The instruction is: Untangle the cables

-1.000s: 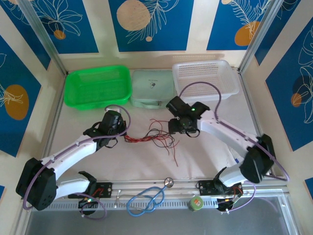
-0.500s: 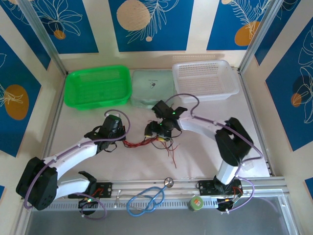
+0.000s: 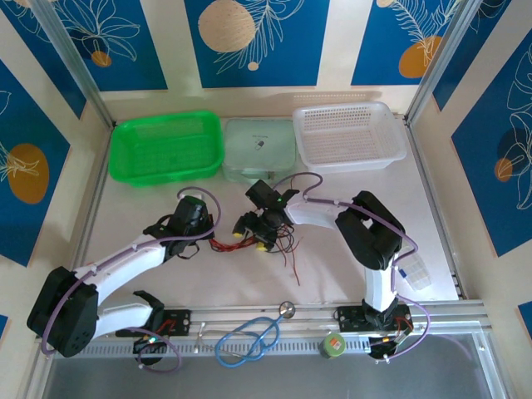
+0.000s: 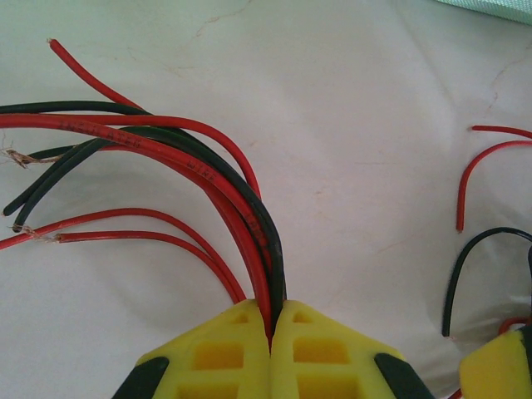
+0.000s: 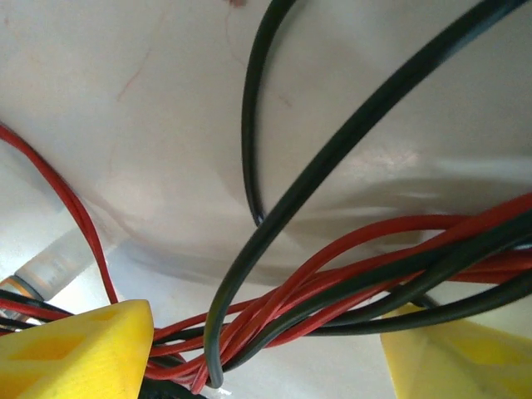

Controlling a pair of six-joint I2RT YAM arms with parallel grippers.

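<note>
Left wrist view: the left gripper (image 4: 271, 322) has its yellow fingers (image 4: 226, 349) pressed together, with only a thin seam between them. Pinched in that seam is one end of the cables (image 4: 208, 166). The red and black strands rise out of the tips and fan to the left over the white table (image 4: 357, 108).

In the right wrist view, the right gripper (image 5: 266, 366) stands wide apart, one yellow finger (image 5: 75, 353) at the left edge and the other at the right. A twisted run of the cables (image 5: 349, 274) crosses the gap between them without being clamped. It passes close by the left finger, though I cannot tell whether it touches. A black strand loops up and away from the bundle.

From the top external camera, the cables (image 3: 229, 243) lie near the middle of the table (image 3: 332, 266), stretched between the left gripper (image 3: 204, 238) and the right gripper (image 3: 254, 234), with loose ends trailing to the right and nearer. Behind them at the far edge sit a green basket (image 3: 166, 148), a pale green case (image 3: 259, 150) and a white basket (image 3: 349, 137).

A second ago the right gripper was over the right end of the bundle. It has since swung left, and its elbow is folded higher. It now sits over the cables close to the left gripper, which has barely shifted.
</note>
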